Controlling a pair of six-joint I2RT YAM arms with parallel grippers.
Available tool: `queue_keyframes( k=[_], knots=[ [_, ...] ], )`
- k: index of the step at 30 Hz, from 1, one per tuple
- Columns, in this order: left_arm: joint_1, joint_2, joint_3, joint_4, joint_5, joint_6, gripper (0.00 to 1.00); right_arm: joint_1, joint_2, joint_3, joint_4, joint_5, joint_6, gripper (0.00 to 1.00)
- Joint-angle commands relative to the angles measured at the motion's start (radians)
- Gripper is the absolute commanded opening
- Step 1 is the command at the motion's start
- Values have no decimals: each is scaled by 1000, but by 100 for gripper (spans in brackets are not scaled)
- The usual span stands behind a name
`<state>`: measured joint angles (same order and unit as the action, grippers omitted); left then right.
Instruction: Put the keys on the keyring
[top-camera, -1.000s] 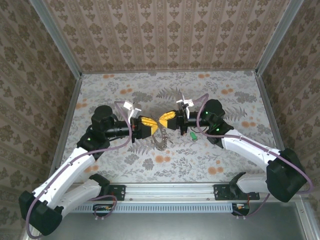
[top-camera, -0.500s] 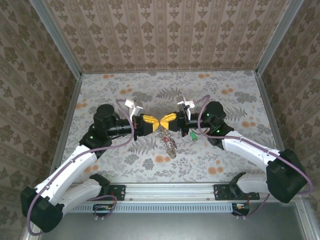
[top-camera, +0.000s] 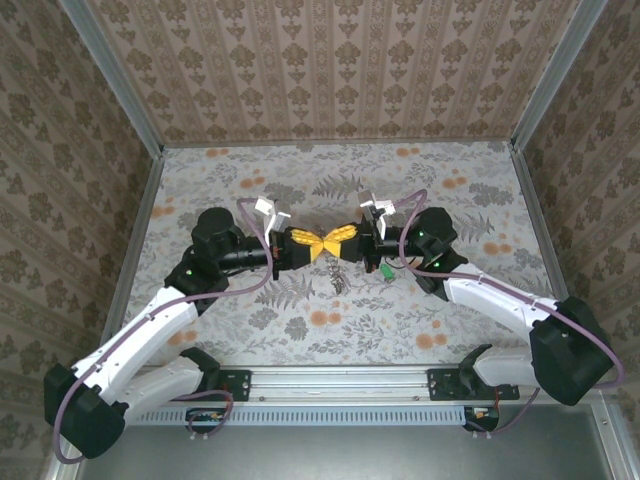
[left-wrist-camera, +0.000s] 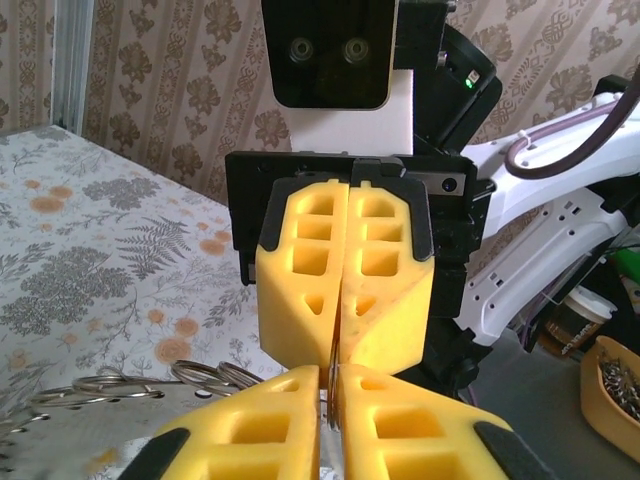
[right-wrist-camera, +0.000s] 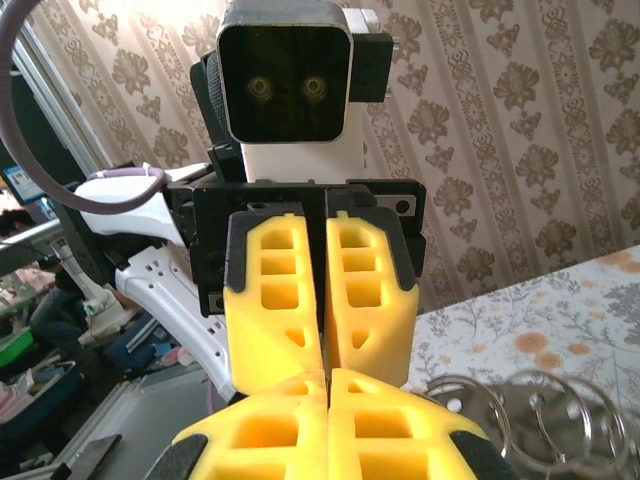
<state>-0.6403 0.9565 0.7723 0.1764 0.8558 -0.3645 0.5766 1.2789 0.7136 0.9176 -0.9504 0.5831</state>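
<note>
The left gripper (top-camera: 312, 247) and right gripper (top-camera: 336, 240) stood tip to tip above the table's (top-camera: 250, 330) middle. Each had its jaws pressed together, seemingly pinching the keyring (top-camera: 338, 276) dangling below. Opening its coil likely needed steady, opposed pulls. A green key (top-camera: 384, 270) lay nearby.

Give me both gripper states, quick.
Left gripper: closed, apparently pinching thin metal of the keyring.
Right gripper: closed, apparently pinching the keyring too.
</note>
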Motion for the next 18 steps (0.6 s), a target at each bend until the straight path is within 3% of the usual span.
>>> queue_keyframes(
  k=[1,2,9,16,18],
  knots=[
    [-27,28,15,14,14,6,5,20,11,10,160,13,56,0],
    [-28,31,13,20,10,4,0,22,13,10,161,15,55,0],
    [-20,9,20,-12,-13,36,0,25,-43,-8,62,34,-6,1],
    [2,-7,112,-282,-48,200,0,20,-242,14,-573,194,-363,50],
    [1,5,153,-373,-53,257,0,11,-277,32,-718,235,-423,54]
  ],
)
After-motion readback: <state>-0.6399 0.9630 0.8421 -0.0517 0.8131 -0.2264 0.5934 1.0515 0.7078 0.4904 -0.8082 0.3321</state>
